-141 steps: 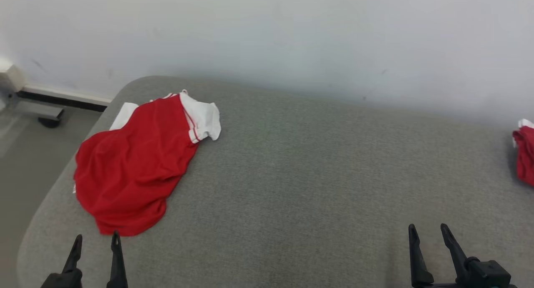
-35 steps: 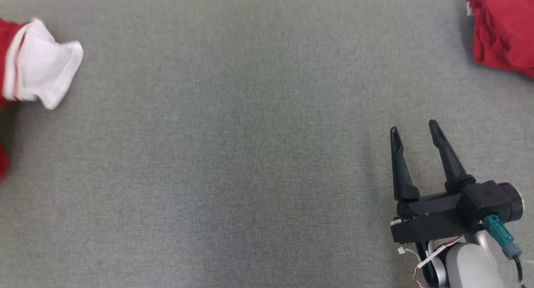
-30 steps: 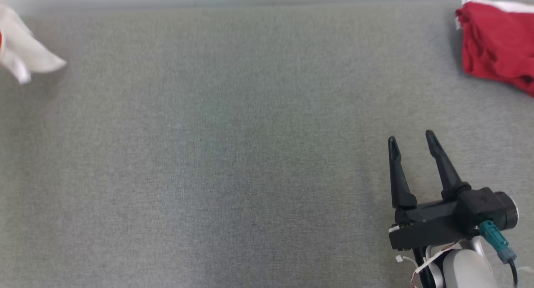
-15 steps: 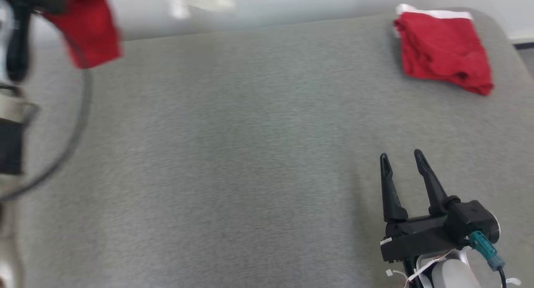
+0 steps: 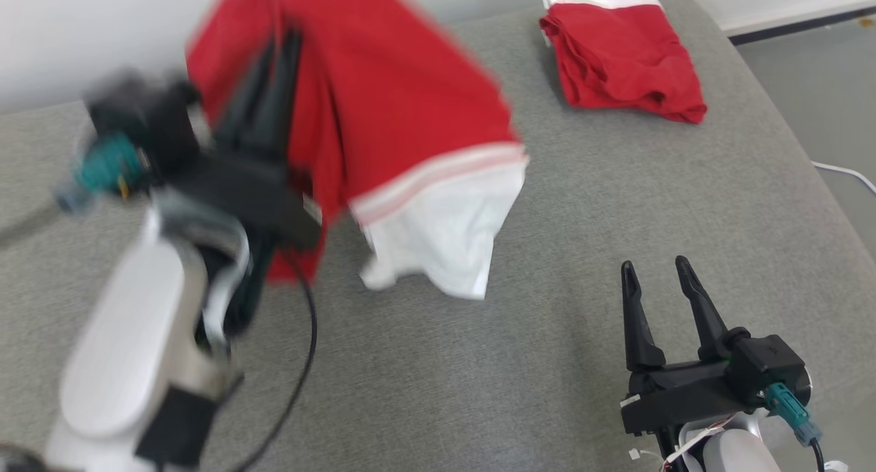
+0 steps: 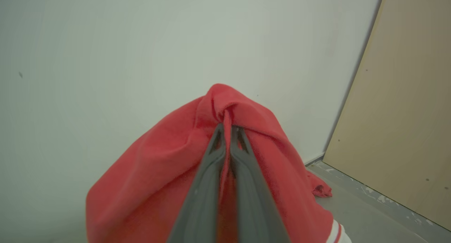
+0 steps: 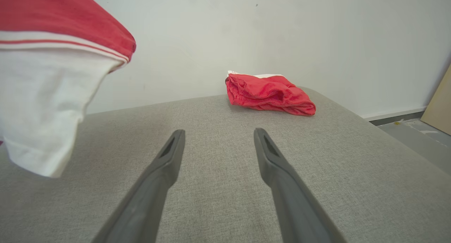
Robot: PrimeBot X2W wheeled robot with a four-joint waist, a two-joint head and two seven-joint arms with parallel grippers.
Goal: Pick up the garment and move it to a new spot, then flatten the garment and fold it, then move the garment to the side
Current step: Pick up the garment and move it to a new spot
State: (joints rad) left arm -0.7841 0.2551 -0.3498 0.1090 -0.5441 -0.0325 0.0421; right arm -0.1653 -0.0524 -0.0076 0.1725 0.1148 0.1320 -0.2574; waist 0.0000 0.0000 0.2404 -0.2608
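My left claw (image 5: 282, 44), clamped on the shirt (image 5: 410, 96), had carried it from the sofa's (image 5: 479, 376) left end to above the middle; next, I judged, lay it down. Right claw (image 5: 653, 267) gaped empty.

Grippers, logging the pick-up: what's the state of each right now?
Left gripper: shut on the red and white garment.
Right gripper: open, holding nothing.
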